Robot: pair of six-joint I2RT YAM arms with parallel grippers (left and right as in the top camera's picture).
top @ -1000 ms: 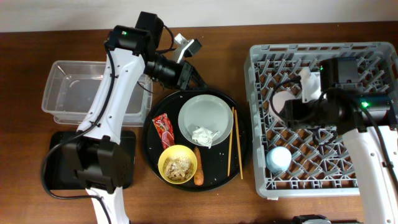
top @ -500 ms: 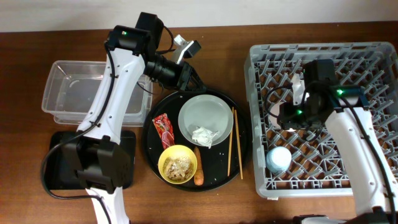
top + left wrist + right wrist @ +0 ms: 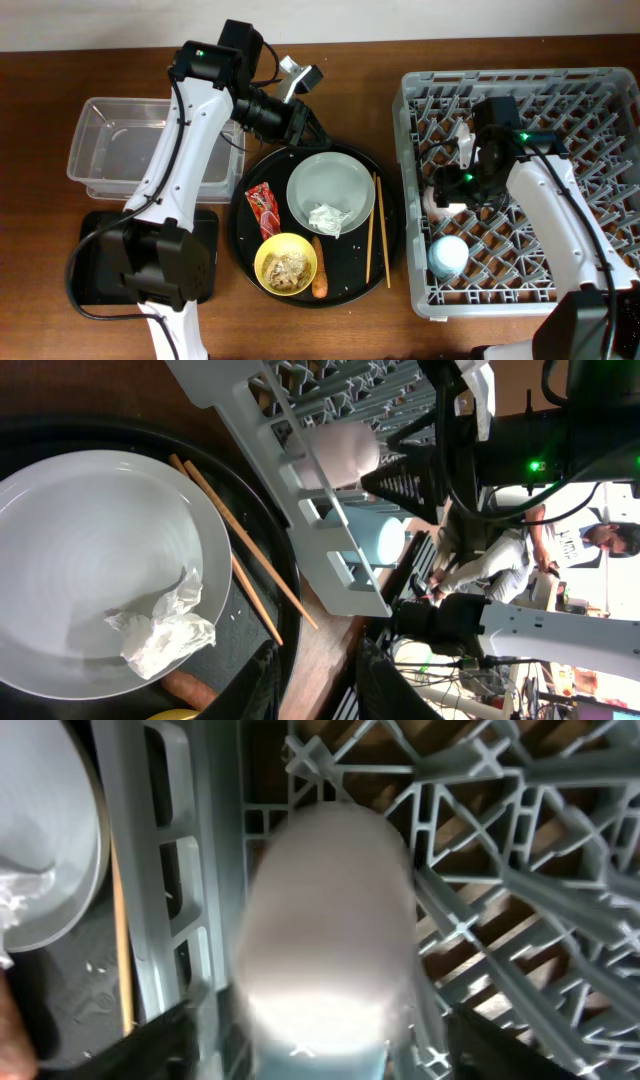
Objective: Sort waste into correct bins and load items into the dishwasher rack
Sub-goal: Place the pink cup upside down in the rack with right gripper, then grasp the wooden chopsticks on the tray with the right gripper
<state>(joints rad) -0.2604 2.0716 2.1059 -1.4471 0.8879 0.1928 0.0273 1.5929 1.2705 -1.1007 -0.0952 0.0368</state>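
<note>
Right gripper (image 3: 450, 190) is letting go of small white-pink cup (image 3: 437, 198) low in large grey pegged plastic dishwasher rack (image 3: 418, 90); a tilted release on pegs could topple it against nearby small blue cup (image 3: 447, 256).

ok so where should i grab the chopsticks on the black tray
Probably their lower half in the overhead view, where the chopsticks lie clear of the plate, coming straight down. They lie flat on the round black tray and splay slightly there, so close the pincer across both sticks.
</note>
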